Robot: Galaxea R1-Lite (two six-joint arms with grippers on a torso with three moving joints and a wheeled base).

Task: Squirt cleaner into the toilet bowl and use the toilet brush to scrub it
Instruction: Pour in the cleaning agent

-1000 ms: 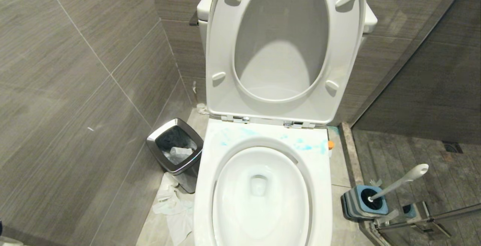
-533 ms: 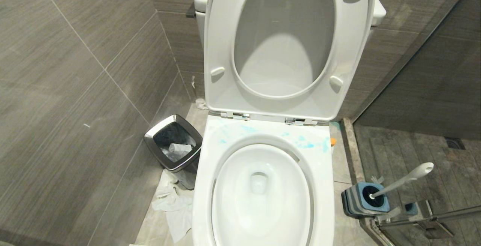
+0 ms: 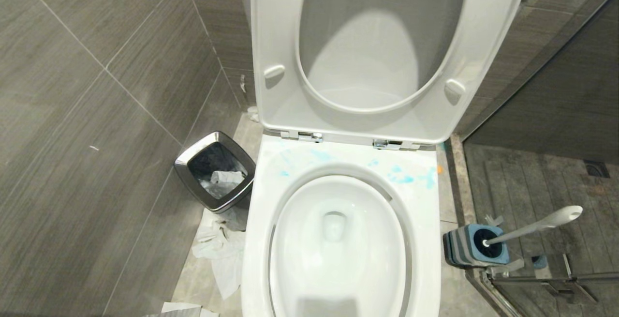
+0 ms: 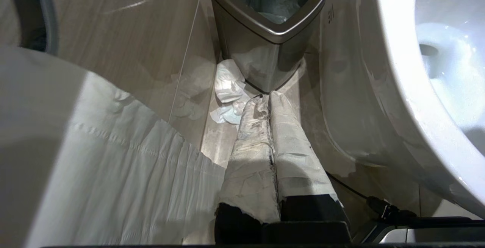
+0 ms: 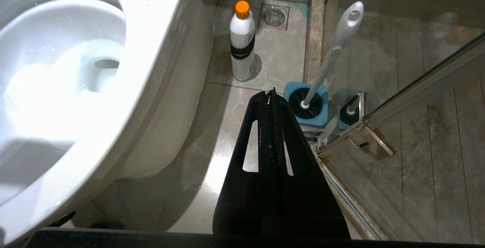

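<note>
My right gripper (image 5: 272, 93) hangs with its fingers pressed together, empty, above the floor just short of the toilet brush (image 5: 333, 51), which leans in its blue holder (image 5: 307, 106) by the glass door. The cleaner (image 5: 241, 41) stands upright beside the toilet bowl (image 3: 333, 239). My left gripper (image 4: 267, 98) is likewise closed and empty, near the trash bin (image 4: 265, 32).

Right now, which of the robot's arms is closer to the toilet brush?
The right. The right gripper hangs shut beside the toilet brush in its holder. The left gripper is across the toilet bowl, by the trash bin.
</note>
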